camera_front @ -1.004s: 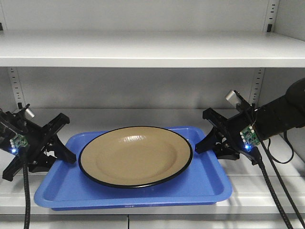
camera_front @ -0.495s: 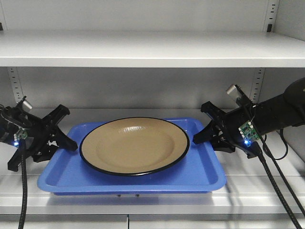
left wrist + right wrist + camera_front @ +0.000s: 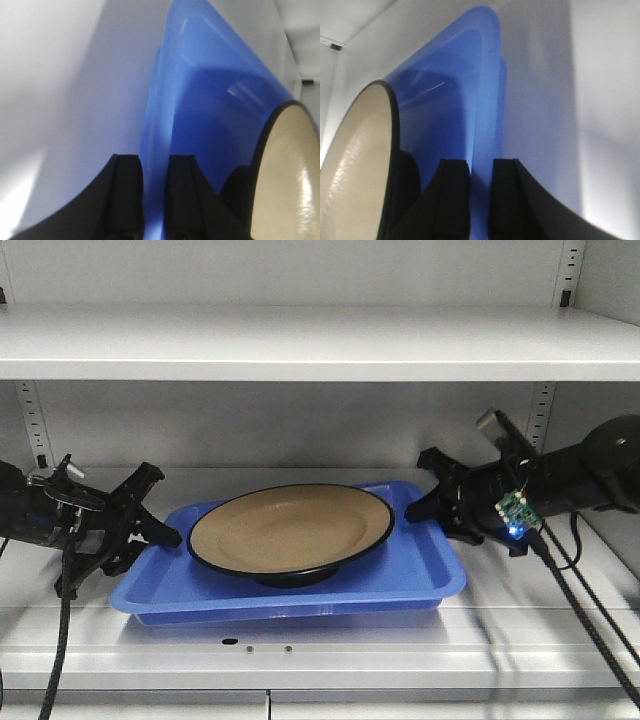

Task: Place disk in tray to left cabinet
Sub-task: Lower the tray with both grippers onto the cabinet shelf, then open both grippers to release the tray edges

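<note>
The tan disk (image 3: 290, 530) with its black rim lies in the blue tray (image 3: 420, 575), inside the grey cabinet (image 3: 300, 340). The tray is tilted, its right side higher, and low on the cabinet's middle shelf (image 3: 330, 655); whether it touches the shelf is unclear. My left gripper (image 3: 165, 537) is shut on the tray's left rim, and my right gripper (image 3: 420, 505) is shut on its right rim. In the left wrist view the blue tray rim (image 3: 165, 100) runs between the left gripper (image 3: 155, 165) jaws, the disk (image 3: 290, 165) beside them. In the right wrist view the right gripper (image 3: 481, 167) pinches the tray rim (image 3: 480, 90), the disk (image 3: 360, 150) at left.
An upper shelf (image 3: 300, 360) spans the cabinet above the tray. Slotted upright strips (image 3: 30, 420) run up the back wall at both sides. Black cables (image 3: 580, 610) hang from the right arm in front of the shelf edge.
Both arms have carried the tray and disk farther back into the cabinet. The grips on both rims are unchanged.
</note>
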